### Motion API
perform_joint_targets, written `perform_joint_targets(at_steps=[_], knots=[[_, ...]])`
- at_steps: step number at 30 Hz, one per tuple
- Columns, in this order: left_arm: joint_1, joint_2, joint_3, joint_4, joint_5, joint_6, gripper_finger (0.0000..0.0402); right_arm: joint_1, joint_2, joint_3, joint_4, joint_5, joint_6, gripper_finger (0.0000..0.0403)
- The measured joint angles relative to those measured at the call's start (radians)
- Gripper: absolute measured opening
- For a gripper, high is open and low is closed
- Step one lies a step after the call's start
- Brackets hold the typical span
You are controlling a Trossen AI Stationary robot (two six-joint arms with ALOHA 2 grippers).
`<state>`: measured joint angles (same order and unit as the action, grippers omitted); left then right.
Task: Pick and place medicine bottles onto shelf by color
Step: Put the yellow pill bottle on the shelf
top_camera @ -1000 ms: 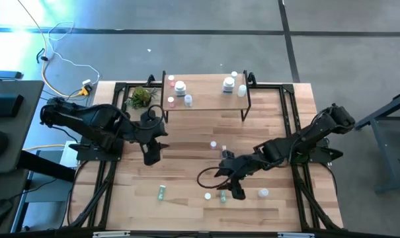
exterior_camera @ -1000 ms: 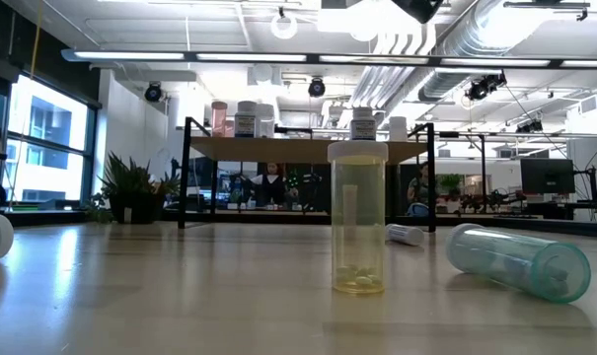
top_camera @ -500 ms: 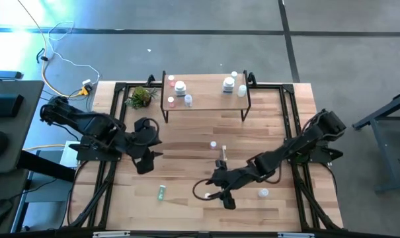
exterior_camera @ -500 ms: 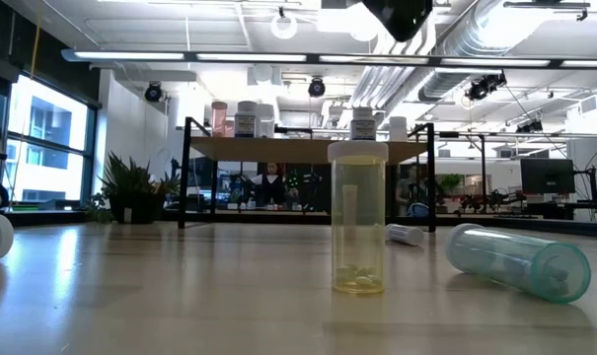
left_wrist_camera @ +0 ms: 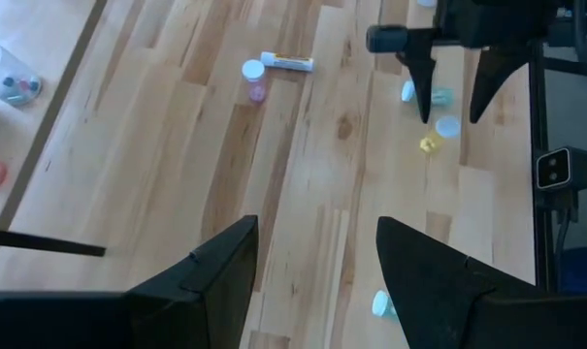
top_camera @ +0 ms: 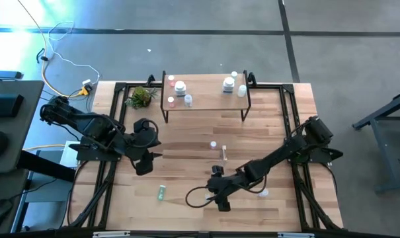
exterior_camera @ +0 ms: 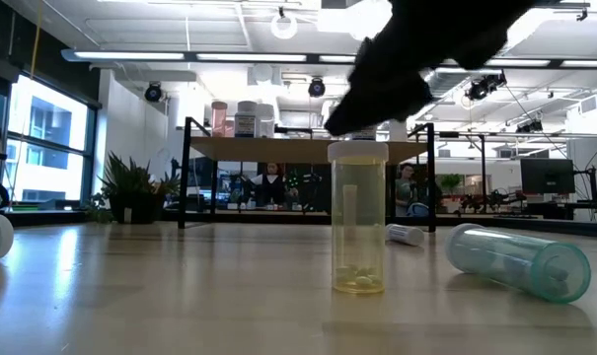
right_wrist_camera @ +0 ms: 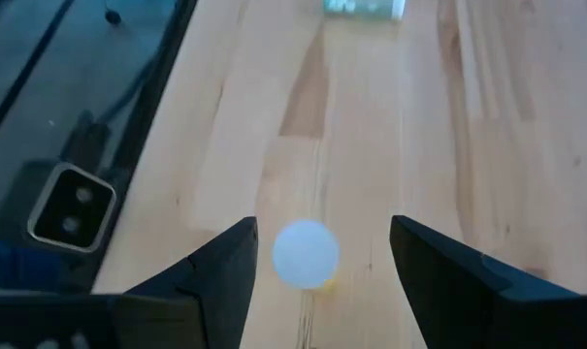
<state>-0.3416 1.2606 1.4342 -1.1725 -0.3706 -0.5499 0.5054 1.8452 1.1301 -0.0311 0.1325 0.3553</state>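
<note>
A clear yellowish medicine bottle (exterior_camera: pixel 357 222) with a white cap (right_wrist_camera: pixel 306 254) stands upright near the table's front edge. My right gripper (right_wrist_camera: pixel 317 276) hovers open just above it, one finger on either side of the cap; in the low view it is the dark shape (exterior_camera: pixel 397 69) over the bottle. A green bottle (exterior_camera: pixel 520 261) lies on its side to the right. My left gripper (top_camera: pixel 143 165) hangs open and empty over the table's left part. The shelf (top_camera: pixel 203 99) stands at the far edge with several bottles upright on it.
A small pink bottle (left_wrist_camera: pixel 254 79) stands and a white vial (left_wrist_camera: pixel 287 63) lies at mid-table. Another green bottle (top_camera: pixel 161 192) lies front left, and a white-capped one (top_camera: pixel 263 193) is front right. A leafy plant (top_camera: pixel 140 97) stands left of the shelf.
My right gripper has come down and toward the table's near edge, ending over the yellowish bottle, its fingers still open. My left gripper has swung a little toward the table's left and near edge. No bottle has moved.
</note>
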Motion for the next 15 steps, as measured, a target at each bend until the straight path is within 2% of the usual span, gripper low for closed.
perform_joint_targets(at_steps=[15], knots=[[0.0, 0.0, 0.0, -0.013, -0.011, 0.0, 0.0202, 0.008, 0.069, 0.0, 0.04, 0.008, -0.023, 0.0226]])
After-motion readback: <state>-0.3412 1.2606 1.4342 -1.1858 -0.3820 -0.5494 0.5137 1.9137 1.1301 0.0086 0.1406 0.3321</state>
